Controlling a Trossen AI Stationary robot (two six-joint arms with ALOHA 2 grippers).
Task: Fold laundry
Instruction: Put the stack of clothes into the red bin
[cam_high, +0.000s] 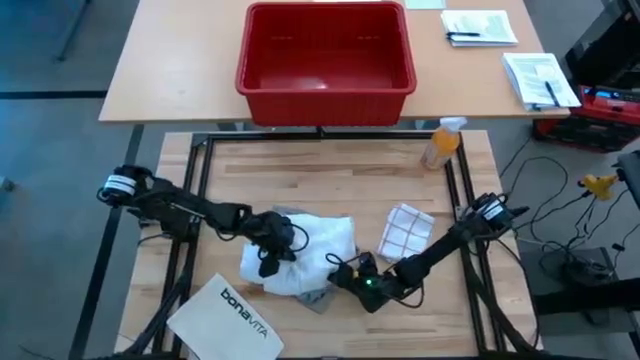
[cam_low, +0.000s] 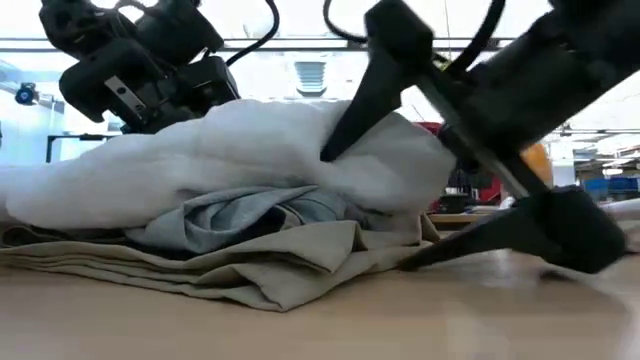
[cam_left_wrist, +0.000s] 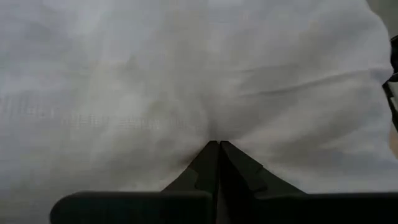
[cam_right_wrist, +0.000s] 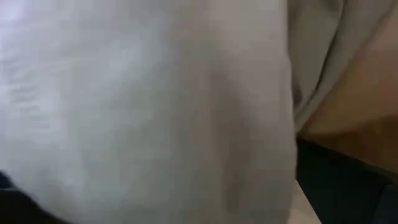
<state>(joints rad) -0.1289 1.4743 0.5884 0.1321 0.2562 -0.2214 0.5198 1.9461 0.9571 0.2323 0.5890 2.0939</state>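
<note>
At the near middle of the light wooden slatted table (cam_high: 330, 170): one heap of soft garments. Top layer, a large crumpled white shirt (cam_high: 318, 252); beneath it, a bunched grey T-shirt (cam_low: 240, 218); lowest, a flat khaki-tan cloth piece (cam_low: 270, 265) lying on the tabletop, its folded edge jutting toward the low camera.

Left gripper (cam_high: 270, 245): at the heap's left edge, fingers (cam_left_wrist: 214, 162) clenched together with white shirt fabric puckered at their tips, grasping that fabric.

Right gripper (cam_high: 352, 275): at the heap's right edge, low to the table; one dark finger (cam_low: 365, 95) slants up against the white shirt and the other (cam_low: 480, 235) lies near the tabletop, so the claw stands spread apart. Its wrist view is filled by white fabric at close range.

Other items:
- a white-and-orange checked towel (cam_high: 405, 232), right of the heap, apart from it;
- a stiff white bag printed "bonavita" (cam_high: 228, 315), near left corner;
- an orange spray bottle (cam_high: 442, 143), far right edge;
- a red plastic bin (cam_high: 326, 62) on the farther table.
</note>
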